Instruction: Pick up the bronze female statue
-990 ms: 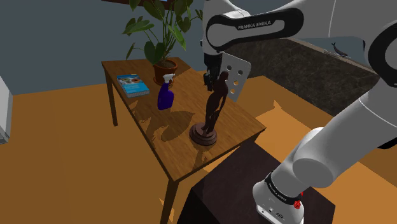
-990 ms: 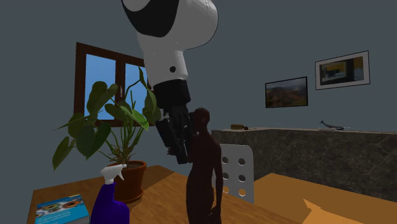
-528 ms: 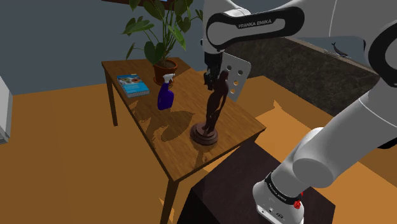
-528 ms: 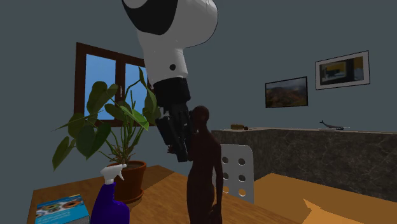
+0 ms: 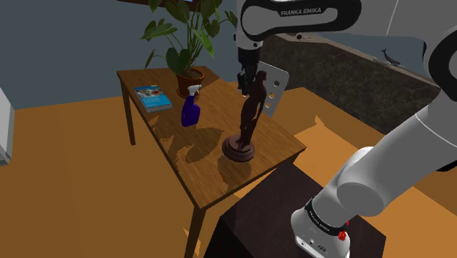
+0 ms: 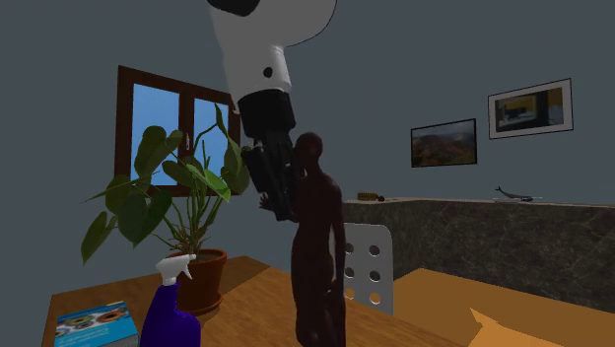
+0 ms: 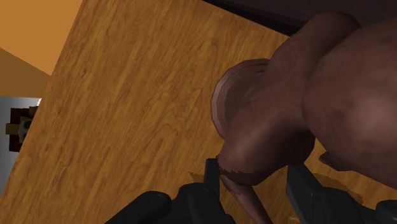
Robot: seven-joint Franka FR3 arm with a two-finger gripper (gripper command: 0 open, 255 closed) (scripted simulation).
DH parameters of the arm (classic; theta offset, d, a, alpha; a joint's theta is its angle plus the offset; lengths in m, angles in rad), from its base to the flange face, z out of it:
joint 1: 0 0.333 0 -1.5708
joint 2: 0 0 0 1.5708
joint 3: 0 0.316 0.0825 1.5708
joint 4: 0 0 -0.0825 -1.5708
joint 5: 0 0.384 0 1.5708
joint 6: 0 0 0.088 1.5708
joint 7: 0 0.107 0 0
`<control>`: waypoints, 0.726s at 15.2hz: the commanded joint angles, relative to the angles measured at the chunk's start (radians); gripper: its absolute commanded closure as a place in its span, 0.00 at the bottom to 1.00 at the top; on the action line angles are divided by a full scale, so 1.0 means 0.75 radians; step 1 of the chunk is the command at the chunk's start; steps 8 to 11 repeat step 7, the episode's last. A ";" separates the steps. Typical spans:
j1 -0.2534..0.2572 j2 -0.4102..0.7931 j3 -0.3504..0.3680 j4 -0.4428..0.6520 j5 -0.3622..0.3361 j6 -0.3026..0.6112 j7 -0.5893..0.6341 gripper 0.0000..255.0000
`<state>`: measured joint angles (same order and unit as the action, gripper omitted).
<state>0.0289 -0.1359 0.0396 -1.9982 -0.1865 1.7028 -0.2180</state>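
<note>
The shoulder camera sits high beside the dark box stand (image 5: 271, 212) and looks down across the brown wooden table (image 5: 198, 176). The second exterior camera sits low and close, facing the brown-framed window (image 6: 168, 123). Both views share the leafy green potted plant (image 5: 187, 33), the blue spray bottle (image 5: 190, 111) and the dark brown female statue (image 5: 249, 117). The wrist camera looks down along the black two-finger gripper (image 7: 254, 184), very near the statue.

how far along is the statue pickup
Done: the claw is shut on the dark brown statue at its upper body. In hand: the lift; it stands higher than a second ago, base apparently just off the table. Left: raising it well clear.
</note>
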 commanded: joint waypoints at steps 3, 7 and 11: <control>0.000 -0.004 0.001 0.068 0.001 -0.069 -0.013 1.00; 0.000 -0.005 0.001 0.105 0.002 -0.107 -0.019 1.00; 0.000 -0.005 0.001 0.105 0.002 -0.107 -0.019 1.00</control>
